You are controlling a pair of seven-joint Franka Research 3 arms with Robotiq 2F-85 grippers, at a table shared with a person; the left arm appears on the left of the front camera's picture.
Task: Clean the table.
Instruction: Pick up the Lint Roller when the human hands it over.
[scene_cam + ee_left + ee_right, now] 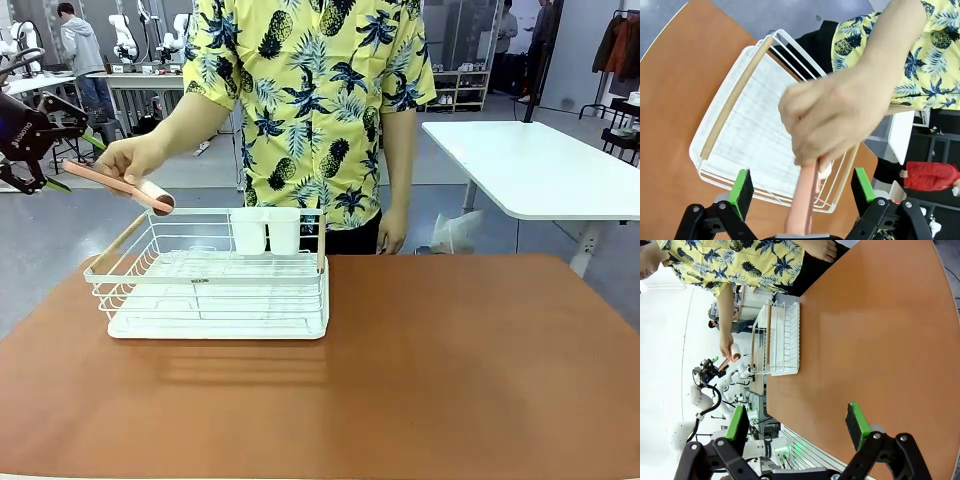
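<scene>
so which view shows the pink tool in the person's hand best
The front view: most of the pink tool shows side-on, handle to rounded end, in the person's hand. The left wrist view shows its handle, close and blurred. The right wrist view shows it tiny, far off.

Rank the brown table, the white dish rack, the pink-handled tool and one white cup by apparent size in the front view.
1. brown table
2. white dish rack
3. pink-handled tool and white cup: unranked; the tool looks longer, the cup wider.
</scene>
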